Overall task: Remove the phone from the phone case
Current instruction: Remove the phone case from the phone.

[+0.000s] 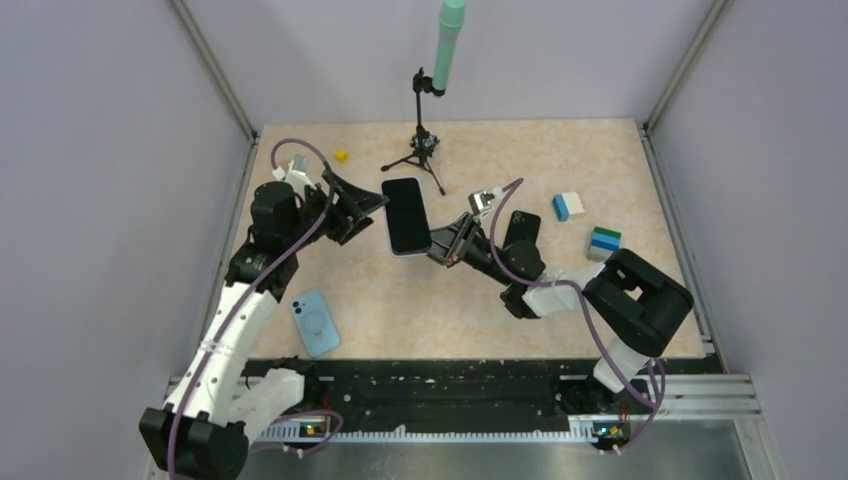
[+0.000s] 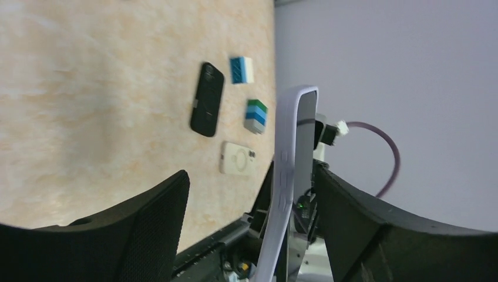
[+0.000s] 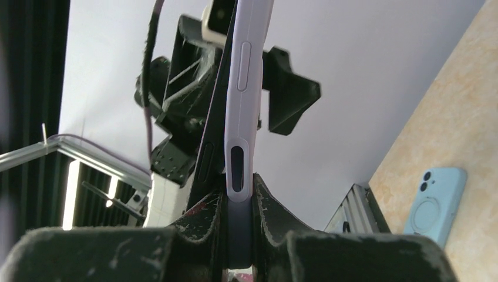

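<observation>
Up in the air at mid-table, the phone (image 1: 405,212) shows its dark screen to the top camera, framed by the lavender phone case (image 3: 245,70). From above, the right gripper (image 1: 441,244) is mostly in plain view, with only its fingertips at the case's lower right corner, so the grip is hard to make out there. The right wrist view settles it: both worn black fingers (image 3: 199,226) are pinched tight on the bottom edge of the case, which stands edge-on between them. A dark slab runs along the case's left side in that view, but how deeply the phone sits in the case I cannot tell.

The left gripper (image 1: 365,216) is spread wide beside the phone's left edge. In its wrist view the case rises between the two fingers, close to the right-hand one, though contact is unclear.

Now the clutter. A black phone (image 2: 207,98) lies flat on the table (image 1: 600,160), half hidden by the right arm from above. A white case (image 2: 238,158) lies just past it, showing only in the left wrist view. A blue-and-white block (image 1: 567,206) and a green-topped block (image 1: 604,242) sit nearby to the right. A light-blue case (image 1: 315,322) lies near the left arm. At the far edge stands a tripod (image 1: 424,152) holding a green cylinder (image 1: 448,45), cut off at the top, with a small yellow piece (image 1: 341,155) to its left.
</observation>
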